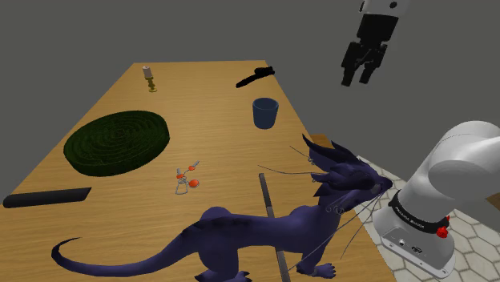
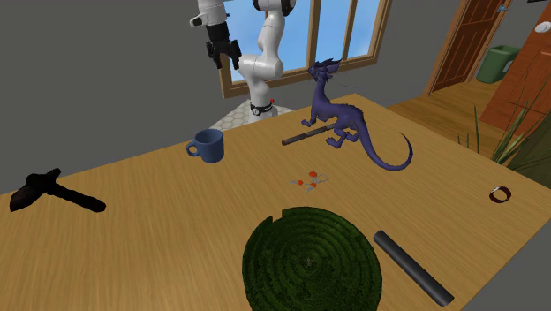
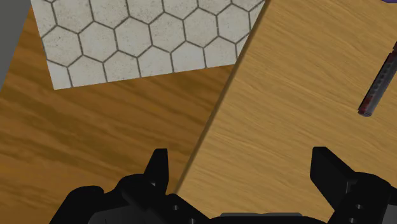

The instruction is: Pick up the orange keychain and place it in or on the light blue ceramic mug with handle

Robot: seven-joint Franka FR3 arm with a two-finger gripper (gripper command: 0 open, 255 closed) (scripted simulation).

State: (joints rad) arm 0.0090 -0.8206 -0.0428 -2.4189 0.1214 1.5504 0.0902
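Holds the gripper [image 1: 358, 78] high, well apart from the blue mug [image 1: 265, 112], pointed down over the table [image 1: 208, 104] edge, with fingers spread wide, clasping nothing. Leaves the orange keychain [image 1: 186, 176] flat on the table, well apart from the mug.

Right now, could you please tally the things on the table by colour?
Black: 2, tool, tube
Blue: 1, mug
Purple: 1, dragon
Green: 1, mat
Orange: 1, keychain
Dark grey: 1, rod
Brownish: 1, trinket
White: 1, candle
Total: 9

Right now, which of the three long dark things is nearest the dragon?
The thin dark rod, lying at the purple dragon's feet. The thick black cylinder lies beside the green mat; the black hammer-like tool lies past the blue mug.
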